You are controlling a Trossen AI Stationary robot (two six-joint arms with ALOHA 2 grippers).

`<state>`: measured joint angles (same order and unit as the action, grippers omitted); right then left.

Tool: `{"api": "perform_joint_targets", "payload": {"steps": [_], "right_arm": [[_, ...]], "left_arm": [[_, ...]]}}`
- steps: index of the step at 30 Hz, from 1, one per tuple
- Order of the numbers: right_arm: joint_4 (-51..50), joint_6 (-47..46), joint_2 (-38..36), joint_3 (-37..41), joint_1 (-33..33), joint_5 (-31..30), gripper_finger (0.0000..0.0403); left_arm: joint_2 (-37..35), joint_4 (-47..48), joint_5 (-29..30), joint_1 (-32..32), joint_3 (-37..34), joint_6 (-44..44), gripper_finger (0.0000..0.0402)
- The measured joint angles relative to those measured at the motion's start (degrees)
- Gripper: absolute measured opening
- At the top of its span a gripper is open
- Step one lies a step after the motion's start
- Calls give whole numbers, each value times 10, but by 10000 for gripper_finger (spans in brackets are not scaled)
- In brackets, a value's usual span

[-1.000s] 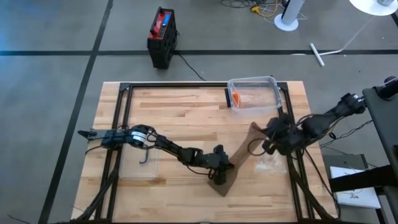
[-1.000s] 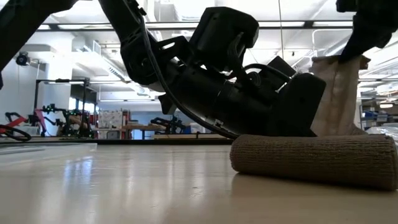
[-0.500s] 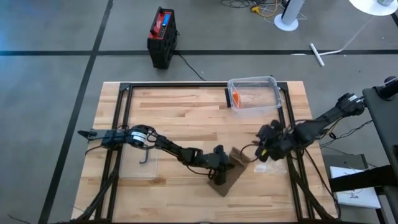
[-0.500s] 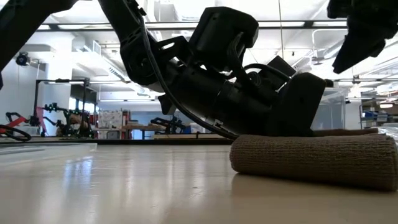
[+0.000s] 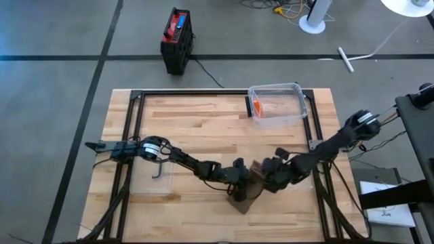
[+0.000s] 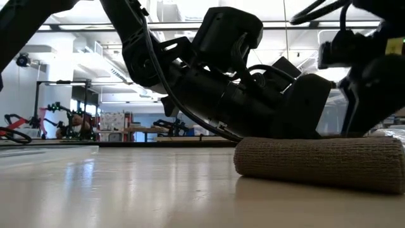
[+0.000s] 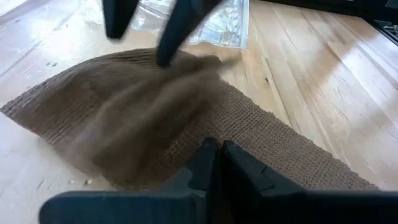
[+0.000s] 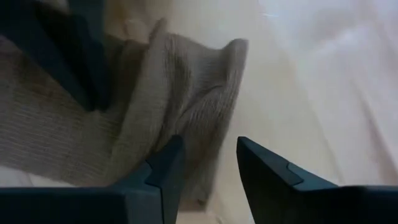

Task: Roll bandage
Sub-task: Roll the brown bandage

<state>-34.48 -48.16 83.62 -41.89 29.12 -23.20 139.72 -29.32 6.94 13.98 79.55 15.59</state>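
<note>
wooden table [image 5: 203,129]: both end effectors meet at the brown bandage [image 5: 249,192].

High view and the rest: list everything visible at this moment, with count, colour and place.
bandage: one, brown, near the table's front edge, partly folded over.
clear bin: one, transparent, orange item inside, far edge of table.
plastic sheet: one, clear, front left of table, dark hook-shaped tool on it.
table: one, light wood with black frame.
black and red case: one, on the floor beyond the table.
left gripper: jaws shut, pinning the bandage.
right gripper: jaws open at the bandage's folded end.
</note>
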Motion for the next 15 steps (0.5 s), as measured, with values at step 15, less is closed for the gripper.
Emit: {"api": "perform_joint_targets", "payload": {"steps": [15], "right_arm": [[-37, 18, 58, 0, -13, -1, 32]], "left_arm": [[0, 0, -2, 0, 0, -1, 32]]}}
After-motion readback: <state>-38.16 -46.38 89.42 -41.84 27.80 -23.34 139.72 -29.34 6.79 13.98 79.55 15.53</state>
